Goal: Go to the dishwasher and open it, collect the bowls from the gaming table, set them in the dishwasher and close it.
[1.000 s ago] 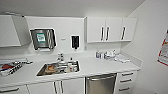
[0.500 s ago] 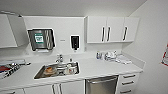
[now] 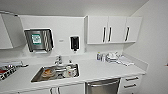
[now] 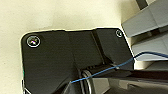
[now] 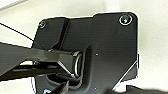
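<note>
Standing here facing the kitchenette, the worry I have is the approach: the dishwasher [image 3: 103, 86] sits low at about five o'clock in the head view, its steel front and bar handle tucked under the white counter [image 3: 105, 70] and half cut off at the lower edge; if the robot comes in too close or off-line, I judge the arms would have little room to reach down for that handle, and the door, once dropped, could meet the base.

Going left to right: something dark with red, perhaps a rack, at nine o'clock [image 3: 6, 71]; a steel paper-towel dispenser [image 3: 38, 40] on the wall at ten; the sink [image 3: 56, 72] at six to seven, crowded with dishes; a black soap dispenser [image 3: 74, 43] near the middle; white wall cabinets [image 3: 112, 28] at one to two; bottles and folded cloths [image 3: 112, 57] on the counter at three; a drawer stack [image 3: 130, 83] just beside the dishwasher at four, close enough to be grabbed by mistake.

Whether either claw is spread or pressed together I cannot tell; both wrist views show dark plates over pale floor.
</note>
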Controlling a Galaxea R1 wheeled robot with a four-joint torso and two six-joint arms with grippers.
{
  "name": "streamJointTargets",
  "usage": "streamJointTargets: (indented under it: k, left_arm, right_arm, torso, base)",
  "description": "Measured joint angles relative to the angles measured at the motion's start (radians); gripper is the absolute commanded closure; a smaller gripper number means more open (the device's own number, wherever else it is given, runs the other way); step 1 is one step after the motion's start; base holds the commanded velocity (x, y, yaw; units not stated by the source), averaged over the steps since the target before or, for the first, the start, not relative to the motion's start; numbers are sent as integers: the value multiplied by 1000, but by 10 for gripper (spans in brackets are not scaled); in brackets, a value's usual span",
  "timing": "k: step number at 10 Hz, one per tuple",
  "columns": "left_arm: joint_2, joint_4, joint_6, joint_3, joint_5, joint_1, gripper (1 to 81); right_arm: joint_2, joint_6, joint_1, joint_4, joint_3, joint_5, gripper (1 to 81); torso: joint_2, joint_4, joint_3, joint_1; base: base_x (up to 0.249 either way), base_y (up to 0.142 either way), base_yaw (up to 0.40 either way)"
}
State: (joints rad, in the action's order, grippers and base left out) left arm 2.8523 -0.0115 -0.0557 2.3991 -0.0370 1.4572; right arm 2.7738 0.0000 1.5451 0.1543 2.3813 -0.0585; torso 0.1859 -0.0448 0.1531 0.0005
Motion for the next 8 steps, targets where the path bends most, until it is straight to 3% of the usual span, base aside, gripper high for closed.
streamJointTargets:
  k: [8]
  left_arm:
    - [-2,0,0,0,0,-2,10]
  right_arm:
    - [8,0,-3,0,4,0,10]
  torso:
    - [0,0,0,1]
  base:
    - [118,0,0]
